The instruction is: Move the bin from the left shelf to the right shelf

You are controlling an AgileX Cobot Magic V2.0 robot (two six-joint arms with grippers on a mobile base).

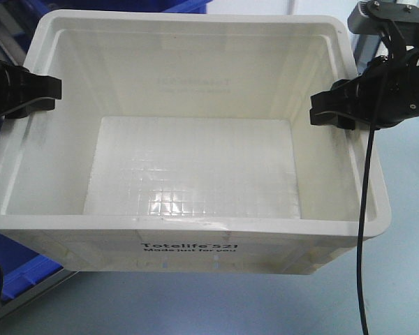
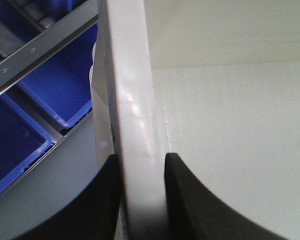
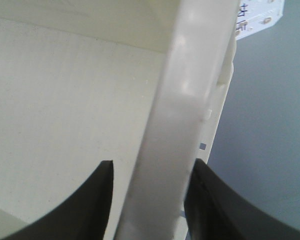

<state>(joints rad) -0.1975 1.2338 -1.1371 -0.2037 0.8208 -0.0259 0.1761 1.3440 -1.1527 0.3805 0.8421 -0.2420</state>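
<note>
The white bin (image 1: 195, 241), printed "Totelife 521" on its front wall, fills the front view and is empty inside. My left gripper (image 1: 45, 94) clamps its left rim, and my right gripper (image 1: 328, 113) clamps its right rim. In the left wrist view the bin's rim (image 2: 135, 100) runs between the two black fingers of the left gripper (image 2: 142, 162), which press it on both sides. The right wrist view shows the right gripper (image 3: 152, 167) straddling the rim (image 3: 185, 100), one finger inside the bin and one outside.
Blue plastic bins (image 1: 17, 269) sit low at the left on a metal shelf rail (image 2: 40, 45), and another blue bin (image 1: 146, 5) lies behind. A black cable (image 1: 365, 230) hangs down at the right. Grey floor (image 1: 265, 307) shows below the bin.
</note>
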